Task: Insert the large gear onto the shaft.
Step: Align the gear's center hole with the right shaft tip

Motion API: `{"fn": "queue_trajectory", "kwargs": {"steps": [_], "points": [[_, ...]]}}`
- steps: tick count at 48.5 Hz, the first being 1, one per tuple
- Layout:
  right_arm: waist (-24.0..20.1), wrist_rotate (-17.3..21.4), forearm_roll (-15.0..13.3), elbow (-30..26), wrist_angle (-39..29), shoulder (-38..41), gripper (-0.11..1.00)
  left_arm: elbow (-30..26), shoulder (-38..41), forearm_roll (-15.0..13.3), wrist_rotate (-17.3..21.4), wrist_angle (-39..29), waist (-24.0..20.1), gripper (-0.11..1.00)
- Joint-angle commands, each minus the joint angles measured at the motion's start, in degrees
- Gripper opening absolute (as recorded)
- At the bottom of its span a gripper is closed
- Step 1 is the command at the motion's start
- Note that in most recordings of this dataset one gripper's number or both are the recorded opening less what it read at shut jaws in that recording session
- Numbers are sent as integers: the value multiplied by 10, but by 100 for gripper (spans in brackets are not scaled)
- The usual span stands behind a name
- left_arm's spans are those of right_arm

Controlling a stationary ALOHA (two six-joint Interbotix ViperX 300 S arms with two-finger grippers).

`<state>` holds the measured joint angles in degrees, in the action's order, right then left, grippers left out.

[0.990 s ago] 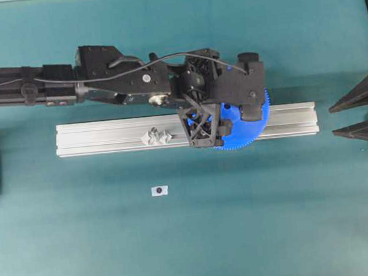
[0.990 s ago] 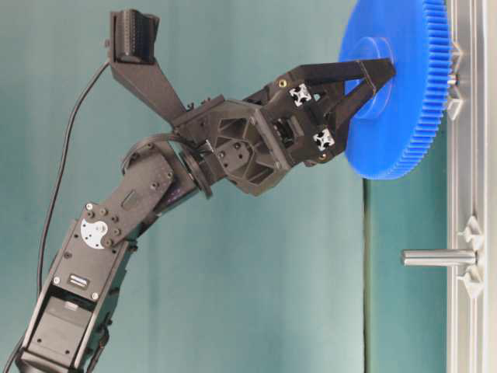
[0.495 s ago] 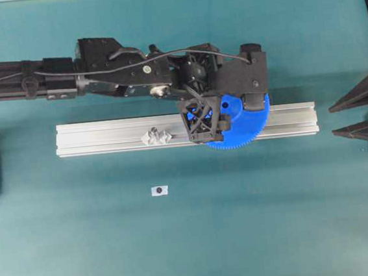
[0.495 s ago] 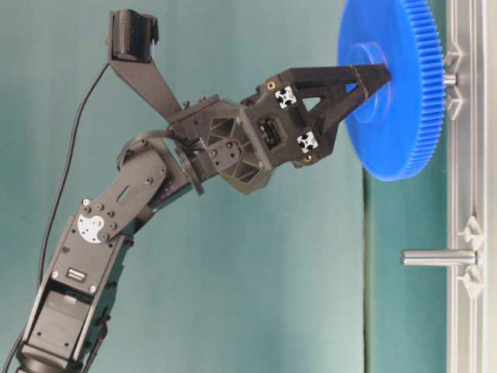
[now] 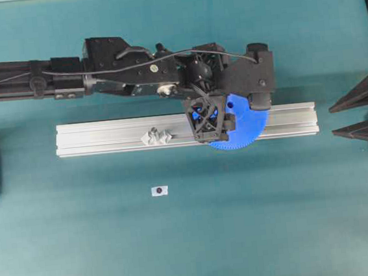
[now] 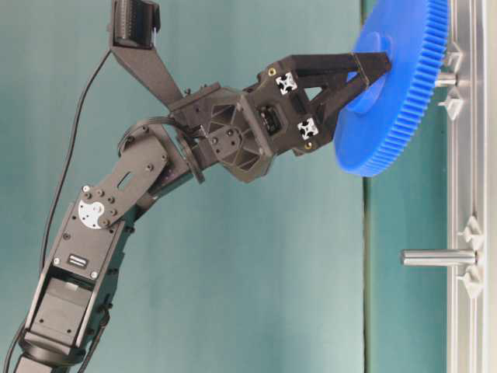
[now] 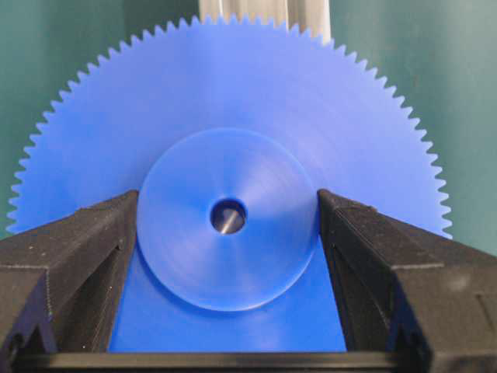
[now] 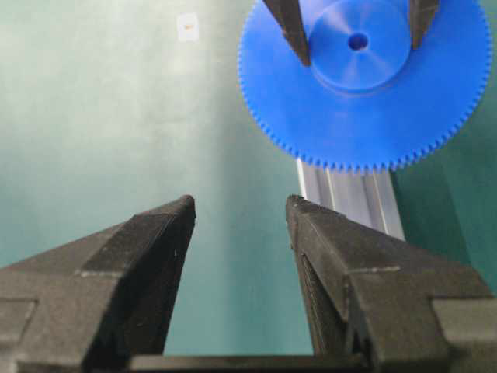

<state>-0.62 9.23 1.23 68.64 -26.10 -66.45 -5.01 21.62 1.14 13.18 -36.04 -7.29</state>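
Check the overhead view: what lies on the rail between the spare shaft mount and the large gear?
Nothing: in the overhead view the aluminium rail is bare between the spare shaft and the large gear, which the left gripper holds by its hub.

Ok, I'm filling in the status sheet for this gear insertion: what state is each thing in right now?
Large gear: held by its hub, tilted, over the shaft tip.
Shaft: upright on the rail, tip visible in the gear's centre hole.
Second shaft: bare.
Left end effector: shut on the hub.
Right end effector: open, empty.
Aluminium rail: flat on the table.
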Motion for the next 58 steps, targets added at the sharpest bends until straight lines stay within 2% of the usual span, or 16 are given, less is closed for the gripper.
{"fn": "queue_trajectory", "kwargs": {"steps": [1, 20, 44, 58], "points": [[1, 4, -1, -5, 4, 4, 58, -10, -14, 2, 1, -7, -4, 77], [1, 5, -1, -4, 4, 4, 58, -1, -19, 2, 1, -11, -4, 77], [1, 7, -1, -3, 4, 4, 58, 36, -43, 2, 0, -11, -3, 77], [1, 7, -1, -3, 4, 4, 58, 2, -25, 2, 3, -9, 2, 77]]}}
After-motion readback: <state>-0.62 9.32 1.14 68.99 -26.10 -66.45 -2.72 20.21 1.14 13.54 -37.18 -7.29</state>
